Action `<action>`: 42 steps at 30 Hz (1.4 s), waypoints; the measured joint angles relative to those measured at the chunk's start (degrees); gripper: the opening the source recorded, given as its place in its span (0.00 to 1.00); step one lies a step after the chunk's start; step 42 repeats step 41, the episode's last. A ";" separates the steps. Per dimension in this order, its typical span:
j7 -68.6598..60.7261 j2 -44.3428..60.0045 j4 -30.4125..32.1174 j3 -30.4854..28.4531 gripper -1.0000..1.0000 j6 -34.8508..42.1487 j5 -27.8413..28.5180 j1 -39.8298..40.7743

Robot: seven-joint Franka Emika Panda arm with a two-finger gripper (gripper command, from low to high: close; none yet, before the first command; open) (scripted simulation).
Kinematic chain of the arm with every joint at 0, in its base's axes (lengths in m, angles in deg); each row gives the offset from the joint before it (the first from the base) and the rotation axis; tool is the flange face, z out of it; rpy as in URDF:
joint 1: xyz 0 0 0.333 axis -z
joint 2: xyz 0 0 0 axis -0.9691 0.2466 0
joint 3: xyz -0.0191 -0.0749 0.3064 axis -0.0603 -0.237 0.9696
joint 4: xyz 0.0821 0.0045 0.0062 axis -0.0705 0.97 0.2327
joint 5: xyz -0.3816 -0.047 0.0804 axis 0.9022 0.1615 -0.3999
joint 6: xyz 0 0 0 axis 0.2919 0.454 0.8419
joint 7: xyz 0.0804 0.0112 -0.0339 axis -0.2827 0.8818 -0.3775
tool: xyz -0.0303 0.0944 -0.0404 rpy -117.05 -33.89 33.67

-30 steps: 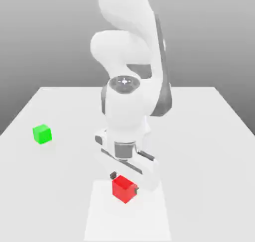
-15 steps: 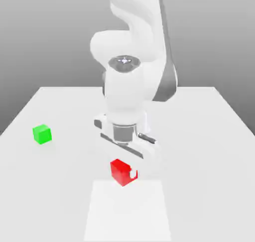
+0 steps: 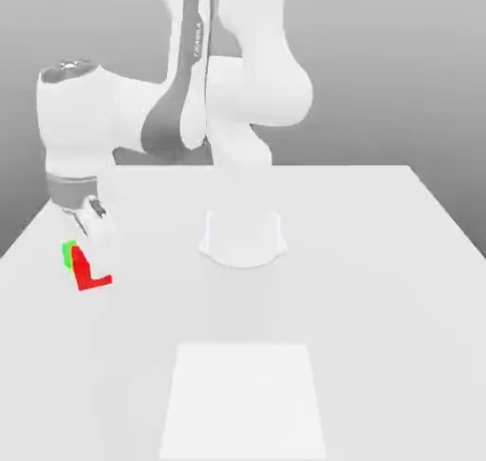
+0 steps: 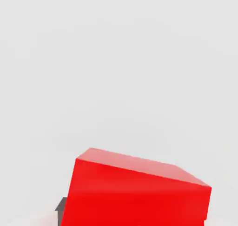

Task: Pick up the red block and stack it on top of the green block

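My gripper [image 3: 93, 260] is shut on the red block [image 3: 84, 271], far over on the exterior view's left above the white table. One white finger [image 3: 101, 252] covers much of the cube, so only an L-shaped part of it shows. Behind the red block's left side peeks a thin sliver of the green block [image 3: 67, 254], mostly hidden; I cannot tell whether the two touch. The hand view has the red block [image 4: 139, 192] close up, tilted, with a dark finger pad [image 4: 62, 205] at its side.
The arm's white base [image 3: 242, 236] stands mid-table. A paler rectangular patch [image 3: 242, 402] lies on the table [image 3: 380, 288] at the front. The table's left edge runs close to the two blocks.
The gripper closed on the red block at the front patch, lifted it, then swung with it far to the exterior view's left, to the green block.
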 joint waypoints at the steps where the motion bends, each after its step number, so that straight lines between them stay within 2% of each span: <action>1: -1.05 -0.51 0.14 -1.32 0.00 0.31 0.63 1.50; 12: -13.37 -4.91 1.92 -15.93 0.00 3.01 6.05 17.19; 17: -15.49 -3.07 1.95 -18.02 0.00 0.71 4.65 17.04; 30: -20.59 4.92 1.87 -21.55 0.00 -7.20 -3.03 11.57; 36: -24.95 9.26 1.94 -22.59 0.00 -10.83 -9.34 8.71; 41: -30.35 13.08 1.96 -22.02 0.00 -13.68 -16.98 6.94; 42: -30.35 13.08 1.96 -22.02 0.00 -13.68 -16.98 6.94</action>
